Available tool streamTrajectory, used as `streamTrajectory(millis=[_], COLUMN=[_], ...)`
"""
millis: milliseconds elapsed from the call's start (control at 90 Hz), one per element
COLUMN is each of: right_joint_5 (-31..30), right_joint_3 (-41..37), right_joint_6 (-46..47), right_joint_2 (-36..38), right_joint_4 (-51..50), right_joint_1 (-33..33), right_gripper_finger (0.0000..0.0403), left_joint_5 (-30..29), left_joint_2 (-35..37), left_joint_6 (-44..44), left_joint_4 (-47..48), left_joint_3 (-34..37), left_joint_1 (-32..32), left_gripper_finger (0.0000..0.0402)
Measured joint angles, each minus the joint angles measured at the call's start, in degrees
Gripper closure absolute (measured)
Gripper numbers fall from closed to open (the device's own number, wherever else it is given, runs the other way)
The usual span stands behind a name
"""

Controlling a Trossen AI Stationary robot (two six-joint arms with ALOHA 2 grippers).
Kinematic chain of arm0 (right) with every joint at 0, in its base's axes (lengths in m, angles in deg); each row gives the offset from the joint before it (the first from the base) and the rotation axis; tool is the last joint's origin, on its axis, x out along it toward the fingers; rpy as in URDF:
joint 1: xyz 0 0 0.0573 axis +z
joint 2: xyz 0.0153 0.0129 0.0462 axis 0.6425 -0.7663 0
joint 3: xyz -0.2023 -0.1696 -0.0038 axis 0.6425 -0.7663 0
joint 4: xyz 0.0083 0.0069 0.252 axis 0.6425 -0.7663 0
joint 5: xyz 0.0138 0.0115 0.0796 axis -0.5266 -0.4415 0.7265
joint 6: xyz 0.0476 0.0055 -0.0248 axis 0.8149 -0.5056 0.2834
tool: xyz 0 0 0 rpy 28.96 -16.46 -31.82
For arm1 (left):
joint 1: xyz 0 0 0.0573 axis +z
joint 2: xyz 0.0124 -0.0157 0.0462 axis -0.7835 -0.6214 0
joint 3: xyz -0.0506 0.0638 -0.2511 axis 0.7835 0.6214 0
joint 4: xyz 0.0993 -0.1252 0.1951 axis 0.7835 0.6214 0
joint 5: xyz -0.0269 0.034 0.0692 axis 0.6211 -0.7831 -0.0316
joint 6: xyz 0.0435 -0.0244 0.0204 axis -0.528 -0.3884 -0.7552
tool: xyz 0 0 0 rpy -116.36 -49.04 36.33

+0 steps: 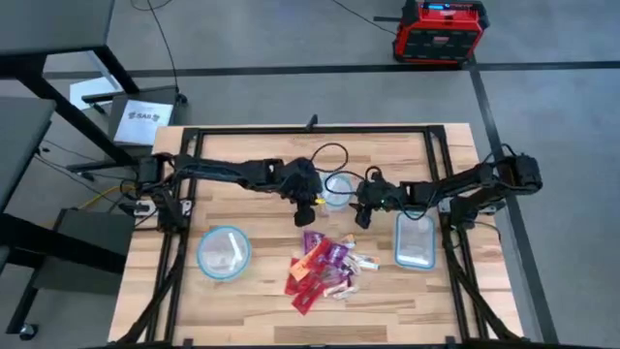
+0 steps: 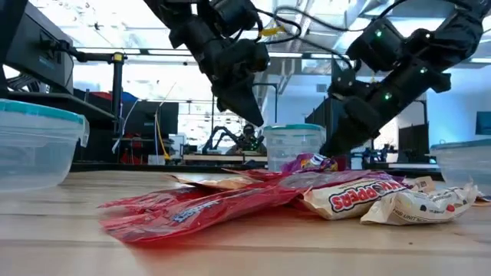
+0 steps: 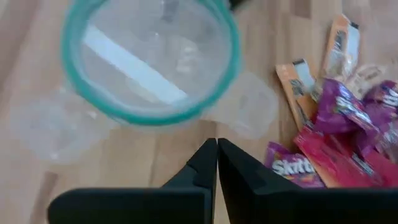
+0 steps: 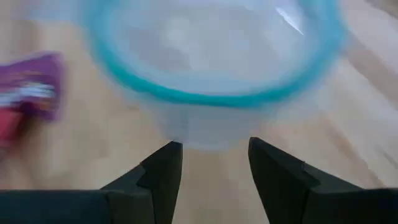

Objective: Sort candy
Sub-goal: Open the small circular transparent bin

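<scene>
Candy (image 1: pixel 324 269) lies in one loose heap on the wooden table (image 1: pixel 262 301), just on the near side of the small round bowl (image 1: pixel 337 188) that sits between the two grippers, and that bowl serves as the landmark. The heap is unsorted: red, purple, orange and pale wrappers overlap one another, which suggests the sorting has barely started. To the left of the small bowl and nearer the table's front edge stands a larger round bowl (image 1: pixel 224 252) with a bluish rim; to the right of it stands a clear rectangular tub (image 1: pixel 416 239). These three containers ring the pile, probably so that each colour has its own short trip. The left gripper (image 1: pixel 312 206) hovers just left of the small bowl, above the far edge of the heap, its fingers (image 3: pixel 205 171) pressed together with nothing between them. The right gripper (image 1: pixel 365 211) hangs just right of the same bowl with its fingers (image 4: pixel 163 171) parted by a moderate gap and empty, seemingly ready to close on the bowl. As for writing, a purple pack (image 3: pixel 293 171) near the left gripper reads "Skittles", and in the low view a pale packet (image 2: pixel 360 198) carries red lettering that looks like "Whoppers", though part of it is folded under. The red wrappers (image 2: pixel 192 211) carry print too blurred to read.
</scene>
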Motion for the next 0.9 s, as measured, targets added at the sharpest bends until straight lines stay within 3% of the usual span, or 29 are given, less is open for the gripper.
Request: streamTrajectory(millis=[356,667,778,900], right_joint_5=[0.7,2.2,2.4,2.2], right_joint_3=[0.0,-0.2,-4.7,-10.9], right_joint_6=[2.0,9.7,10.4,11.9], right_joint_2=[-0.1,-0.2,-0.2,-0.3], right_joint_4=[3.6,2.5,12.9,28.4], right_joint_1=[7.8,8.8,8.4,7.2], right_gripper_finger=[0.0233,0.0233,0.0233,0.0233], left_joint_5=[-2.5,-1.9,-1.1,4.1], left_joint_2=[0.0,3.9,4.2,1.2], left_joint_6=[-0.4,1.3,-1.0,-1.2], left_joint_4=[0.1,0.9,-4.5,-12.6], left_joint_3=[0.0,-1.3,-1.7,-1.9], left_joint_1=[2.5,-0.4,-1.1,0.2], left_gripper_finger=[0.0402,0.0402,0.0402,0.0402])
